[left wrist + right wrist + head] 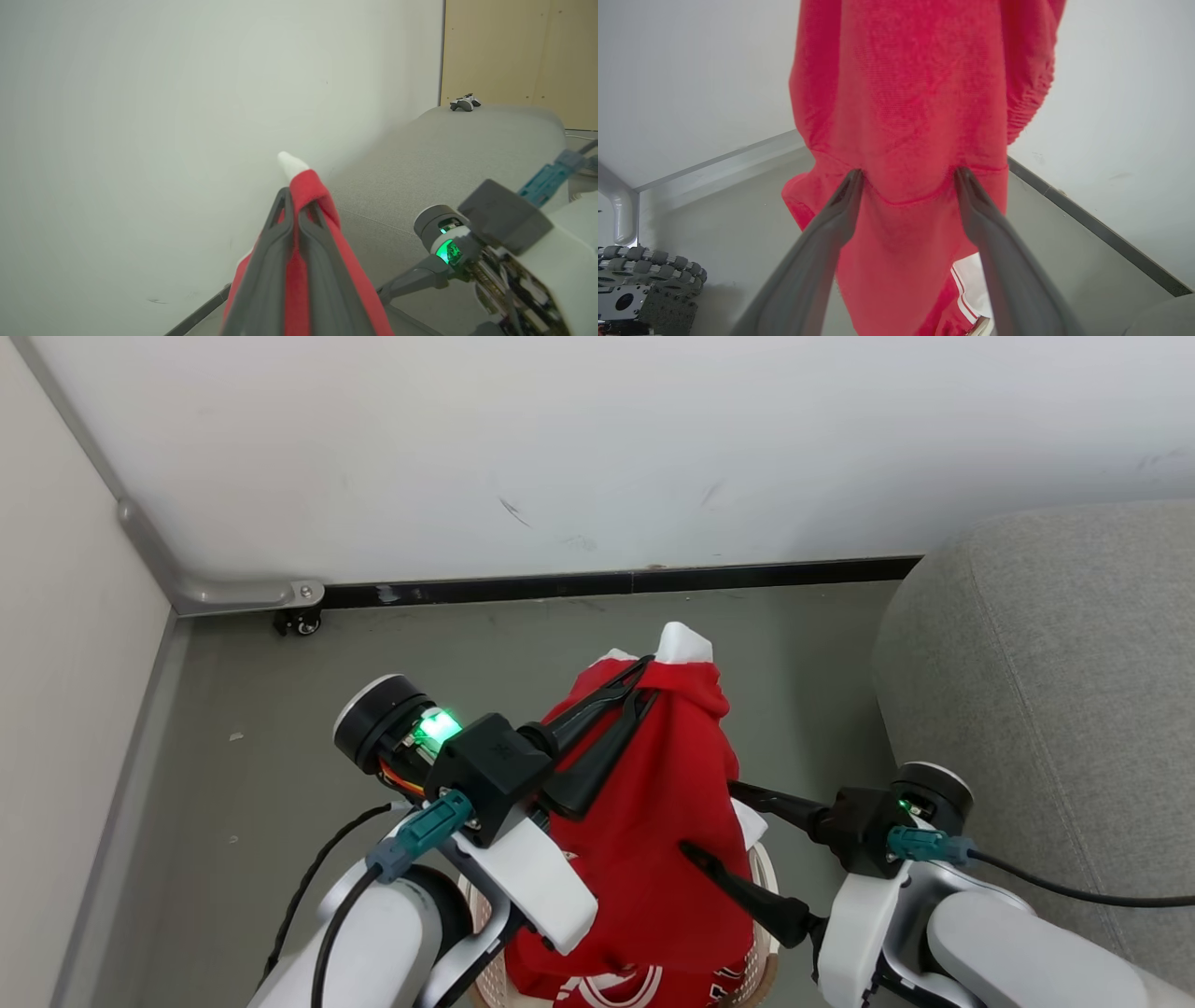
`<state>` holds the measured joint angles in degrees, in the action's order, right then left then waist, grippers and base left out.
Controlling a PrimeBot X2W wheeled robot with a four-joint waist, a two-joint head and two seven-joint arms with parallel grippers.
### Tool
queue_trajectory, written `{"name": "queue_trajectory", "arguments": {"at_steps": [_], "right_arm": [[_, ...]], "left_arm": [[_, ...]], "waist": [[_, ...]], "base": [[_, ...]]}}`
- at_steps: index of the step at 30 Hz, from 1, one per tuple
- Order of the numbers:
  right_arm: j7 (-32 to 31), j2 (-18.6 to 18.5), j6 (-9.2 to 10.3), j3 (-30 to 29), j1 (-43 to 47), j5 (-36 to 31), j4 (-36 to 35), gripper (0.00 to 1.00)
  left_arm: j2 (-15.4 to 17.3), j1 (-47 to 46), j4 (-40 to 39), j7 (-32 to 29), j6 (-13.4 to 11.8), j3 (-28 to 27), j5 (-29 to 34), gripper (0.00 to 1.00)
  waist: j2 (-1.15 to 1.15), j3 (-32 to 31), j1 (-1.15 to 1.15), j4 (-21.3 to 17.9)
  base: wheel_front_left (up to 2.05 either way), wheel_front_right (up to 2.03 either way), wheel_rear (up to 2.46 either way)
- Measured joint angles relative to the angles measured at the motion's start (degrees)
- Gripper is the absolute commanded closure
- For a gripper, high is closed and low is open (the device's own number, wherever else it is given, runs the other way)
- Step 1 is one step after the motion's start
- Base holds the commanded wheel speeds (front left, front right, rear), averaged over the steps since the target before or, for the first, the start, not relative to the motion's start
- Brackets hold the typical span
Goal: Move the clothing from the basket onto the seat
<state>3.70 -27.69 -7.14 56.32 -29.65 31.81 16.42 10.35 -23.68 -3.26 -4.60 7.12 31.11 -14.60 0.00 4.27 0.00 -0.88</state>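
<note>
Left gripper [642, 679], raised on its pale forearm with fingers angled up toward the wall, has its jaws pressed together on a fold of the plain red garment [658, 803]. White trim pokes out just past the fingertips. From that pinch the garment hangs long and straight down, its lower end at the basket [767, 882] below the jaws, where the striped jersey [625, 987] lies. Right gripper [709, 819] reaches in sideways, jaws spread wide, tips against the hanging cloth. Behind its wrist stands the seat [1046, 691].
</note>
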Motion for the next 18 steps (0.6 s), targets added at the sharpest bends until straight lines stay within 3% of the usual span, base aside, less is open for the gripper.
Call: {"name": "queue_trajectory", "arguments": {"at_steps": [11, 12, 14, 18], "right_arm": [[3.18, 1.11, 0.00, 3.72, -2.91, 1.37, 2.85, 0.00], [3.72, 1.27, 0.00, 3.94, -3.45, 1.23, 3.14, 0.07], [4.99, 1.86, 0.00, 4.12, -4.22, 0.81, 3.90, 0.52], [6.97, 2.72, 0.00, 4.91, -4.87, 0.18, 4.93, 0.80]], "left_arm": [[-1.45, -1.37, 0.30, -0.43, 0.00, 2.46, -0.96, 1.00], [-1.57, -1.38, 0.38, -0.43, 0.00, 2.63, -1.13, 1.00], [-1.78, -1.38, 0.66, -0.43, 0.00, 2.87, -1.54, 1.00], [-1.87, -1.38, 1.38, -0.43, 0.00, 2.94, -1.94, 1.00]], "waist": [[0.00, -0.01, 0.00, 0.13], [0.00, 0.00, 0.00, 0.19], [0.00, 0.05, 0.00, 0.31], [0.00, 0.18, 0.00, 0.48]], "base": [[0.00, 0.00, 0.00], [0.00, 0.00, 0.00], [0.00, 0.00, 0.00], [0.00, 0.00, 0.00]]}}
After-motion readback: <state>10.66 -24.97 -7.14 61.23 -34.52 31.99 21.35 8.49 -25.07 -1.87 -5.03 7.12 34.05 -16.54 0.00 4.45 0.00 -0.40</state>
